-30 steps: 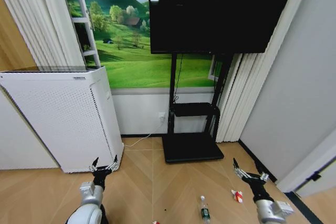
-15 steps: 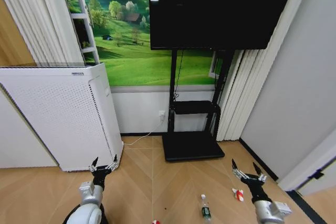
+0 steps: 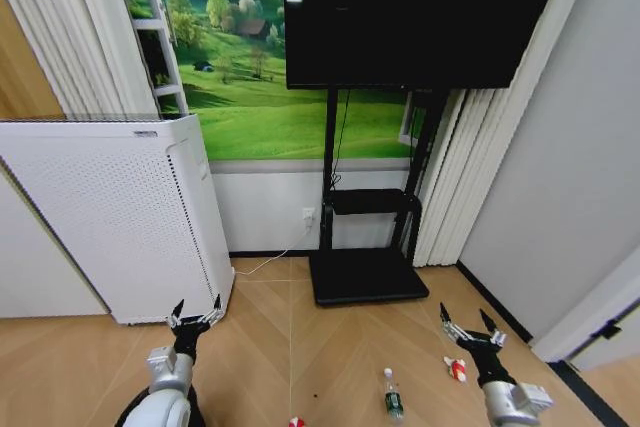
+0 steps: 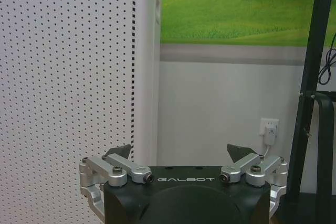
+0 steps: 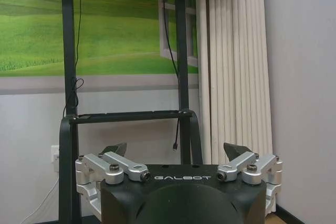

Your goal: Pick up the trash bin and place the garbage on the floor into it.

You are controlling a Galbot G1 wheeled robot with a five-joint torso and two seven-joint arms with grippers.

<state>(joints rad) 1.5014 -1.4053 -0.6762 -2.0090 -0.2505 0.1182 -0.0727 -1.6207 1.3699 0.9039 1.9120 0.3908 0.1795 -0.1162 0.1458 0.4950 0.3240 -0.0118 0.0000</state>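
Tool, left (image 3: 196, 313): fingers apart, empty, low beside tall white perforated box appliance (image 3: 110, 217).
Tool, right (image 3: 467, 327): fingers apart, empty, over wooden herringbone floor (image 3: 300, 337).
Garbage: clear plastic bottle with green label (image 3: 392, 397) lies on floor between the tools, nearer right; long axis points roughly away from robot, cap far end. Red-and-white wrapper (image 3: 457, 370) just beside right tool.
Nearer arm: right, by judgement.
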